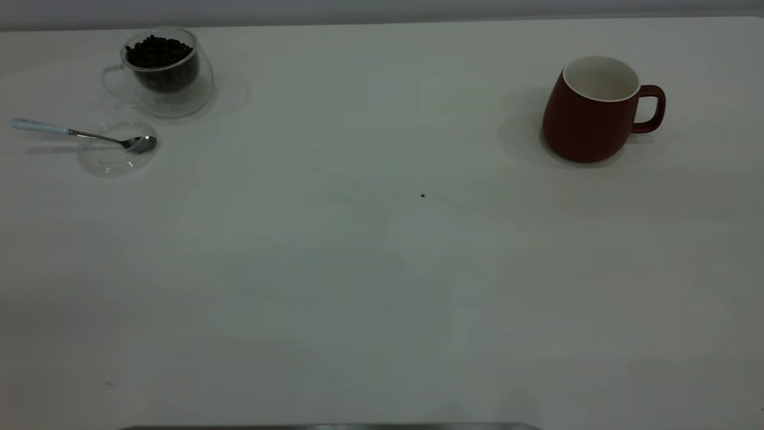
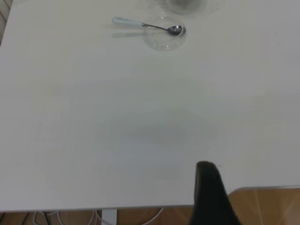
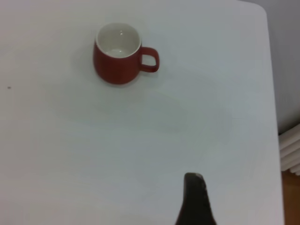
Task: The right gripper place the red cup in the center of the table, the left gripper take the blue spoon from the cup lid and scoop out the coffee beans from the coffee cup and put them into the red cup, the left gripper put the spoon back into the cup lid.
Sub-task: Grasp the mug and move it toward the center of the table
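The red cup stands upright and empty at the table's far right, handle pointing right; it also shows in the right wrist view. At the far left, the glass coffee cup holds a heap of coffee beans. In front of it, the blue spoon rests with its bowl in the clear cup lid and its handle sticking out left. My left gripper shows as one black tip with no gap, near the table's front edge, far from the spoon. My right gripper looks the same, well short of the red cup.
One dark speck, like a stray bean, lies near the middle of the table. The table's edge and wooden floor show by the left gripper. A radiator-like white object sits past the table's right edge.
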